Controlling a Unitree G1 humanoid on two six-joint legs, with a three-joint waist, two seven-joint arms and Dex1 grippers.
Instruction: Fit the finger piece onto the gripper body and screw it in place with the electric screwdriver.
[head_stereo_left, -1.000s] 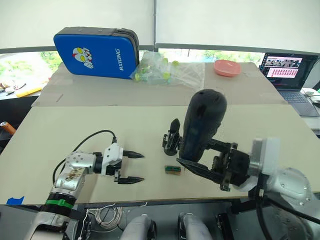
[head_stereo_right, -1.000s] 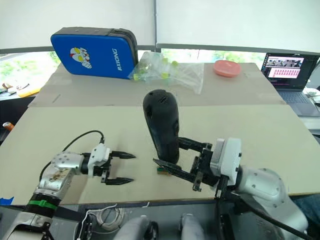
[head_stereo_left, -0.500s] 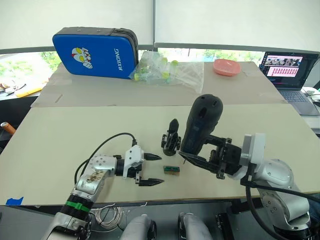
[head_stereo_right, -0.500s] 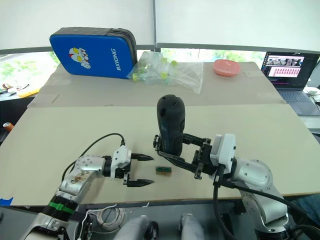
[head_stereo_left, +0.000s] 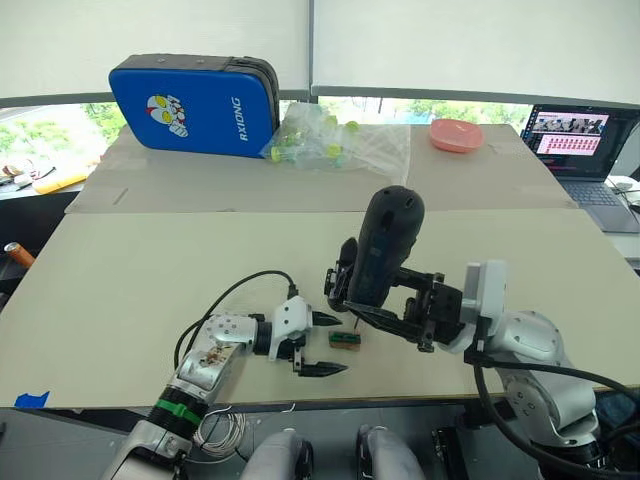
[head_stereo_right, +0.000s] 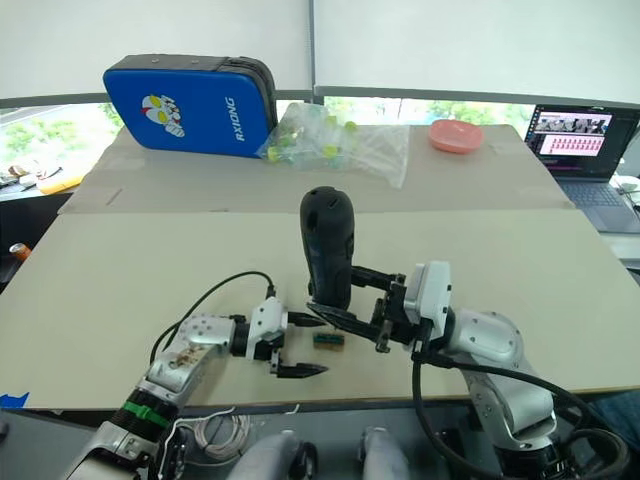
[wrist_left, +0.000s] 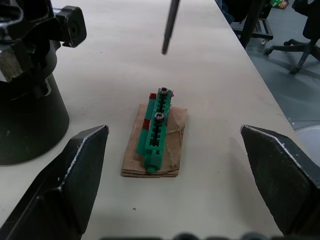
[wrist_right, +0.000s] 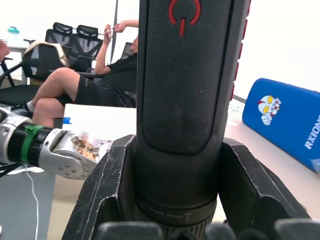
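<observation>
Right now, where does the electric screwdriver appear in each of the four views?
Left eye: electric screwdriver upright at centre, above the green block.
Right eye: same, centre.
Left wrist: its bit, beyond the green block.
Right wrist: its body, close up.
Shared landmark, three views: green block.

The beige table carries a small green block on brown paper. The gripper body stands near it. A blue case, a plastic bag and a pink bowl lie farther back.

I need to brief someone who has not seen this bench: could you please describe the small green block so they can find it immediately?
On the beige table, look near the front edge, between the open left gripper and the upright electric screwdriver held by the right gripper. The green block lies flat there on a brown pad, carrying two dark screws, unlike the black gripper body behind it.
</observation>
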